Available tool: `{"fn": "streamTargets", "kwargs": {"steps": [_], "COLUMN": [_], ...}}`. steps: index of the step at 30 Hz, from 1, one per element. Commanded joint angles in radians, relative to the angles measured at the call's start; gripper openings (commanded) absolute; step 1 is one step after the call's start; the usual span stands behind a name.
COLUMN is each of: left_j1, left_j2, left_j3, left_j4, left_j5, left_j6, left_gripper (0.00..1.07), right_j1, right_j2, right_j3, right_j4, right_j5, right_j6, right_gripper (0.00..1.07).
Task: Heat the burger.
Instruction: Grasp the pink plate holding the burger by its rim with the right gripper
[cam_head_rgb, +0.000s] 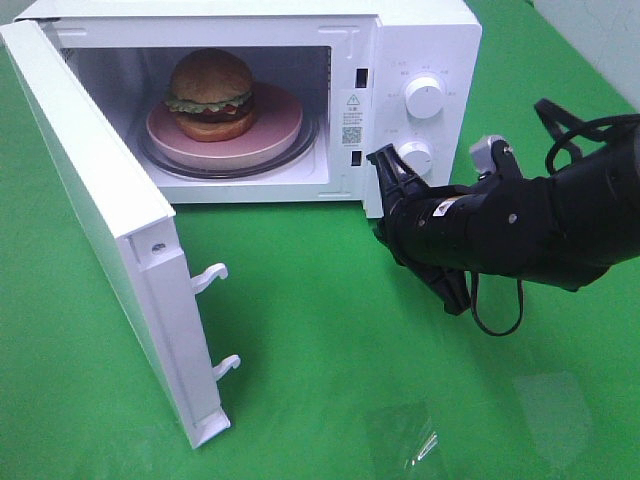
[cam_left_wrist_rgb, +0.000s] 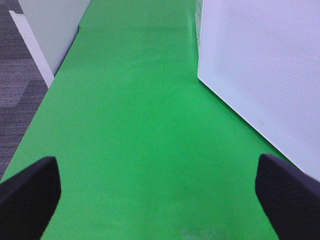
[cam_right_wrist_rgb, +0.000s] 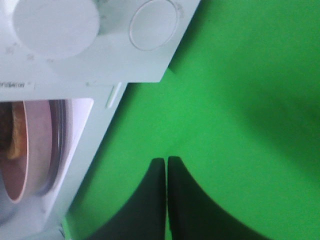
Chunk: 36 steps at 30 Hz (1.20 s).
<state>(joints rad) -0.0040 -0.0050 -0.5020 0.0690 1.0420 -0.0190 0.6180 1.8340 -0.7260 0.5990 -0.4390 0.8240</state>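
Foreground: the green counter (cam_head_rgb: 330, 380), crossed by the swung-out microwave door (cam_head_rgb: 100, 230), whose two latch hooks (cam_head_rgb: 212, 276) jut from its free edge. The left claw (cam_left_wrist_rgb: 160, 200), visible only in its own wrist view, hangs over the counter with its fingers spread wide and nothing between them. A white perforated panel (cam_left_wrist_rgb: 260, 65), probably the door's outer face, lies just beside it. Middle ground: the right claw (cam_right_wrist_rgb: 166, 162) is pressed shut on nothing, its tips near the lower front corner of the microwave (cam_head_rgb: 420, 40) but apart from it, close to the two knobs (cam_head_rgb: 424, 97). Background: inside the open cavity the burger (cam_head_rgb: 210, 95) sits on a pink plate (cam_head_rgb: 285, 125), which rests on the glass turntable (cam_head_rgb: 312, 150). Orientation: the burger stands upright, bun dome up and layers level. Being round, it has no long axis across the plate — its only axis runs vertically through the stack. In the high view it sits left of the plate's centre. Progress, as judged: loading appears done — shutting the door and turning the knobs remain.
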Motion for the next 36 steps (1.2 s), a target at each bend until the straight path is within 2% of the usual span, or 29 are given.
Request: {"fn": "streamTargets", "kwargs": {"steps": [1, 6, 8, 17, 24, 25, 30, 32, 34, 36], "left_j1": [0.001, 0.001, 0.001, 0.001, 0.001, 0.001, 0.001, 0.001, 0.001, 0.001], "left_j2": [-0.018, -0.018, -0.018, -0.018, -0.018, -0.018, -0.018, -0.018, -0.018, -0.018], "left_j3": [0.001, 0.001, 0.001, 0.001, 0.001, 0.001, 0.001, 0.001, 0.001, 0.001], "left_j4": [0.001, 0.001, 0.001, 0.001, 0.001, 0.001, 0.001, 0.001, 0.001, 0.001], "left_j5": [-0.003, -0.003, -0.003, -0.003, -0.003, -0.003, -0.003, -0.003, -0.003, -0.003], "left_j6": [0.001, 0.001, 0.001, 0.001, 0.001, 0.001, 0.001, 0.001, 0.001, 0.001], "left_gripper": [0.98, 0.98, 0.98, 0.98, 0.98, 0.98, 0.98, 0.98, 0.98, 0.98], "right_j1": [0.001, 0.001, 0.001, -0.002, -0.002, -0.002, -0.002, -0.002, -0.002, -0.002], "right_j2": [-0.058, -0.084, -0.112, -0.173, -0.213, -0.224, -0.227, -0.227, -0.227, -0.227], "right_j3": [0.003, 0.003, 0.002, 0.002, 0.002, 0.002, 0.002, 0.002, -0.001, -0.007], "right_j4": [-0.014, -0.014, -0.015, -0.015, -0.015, -0.015, -0.017, -0.05, -0.174, -0.211], "right_j5": [0.104, 0.154, 0.235, 0.398, 0.516, 0.567, 0.614, 0.639, 0.697, 0.717], "right_j6": [-0.21, -0.321, -0.452, -0.656, -0.934, -1.029, -1.118, -1.175, -1.264, -1.275], "right_gripper": [0.04, 0.05, 0.06, 0.08, 0.1, 0.11, 0.12, 0.12, 0.13, 0.13]}}
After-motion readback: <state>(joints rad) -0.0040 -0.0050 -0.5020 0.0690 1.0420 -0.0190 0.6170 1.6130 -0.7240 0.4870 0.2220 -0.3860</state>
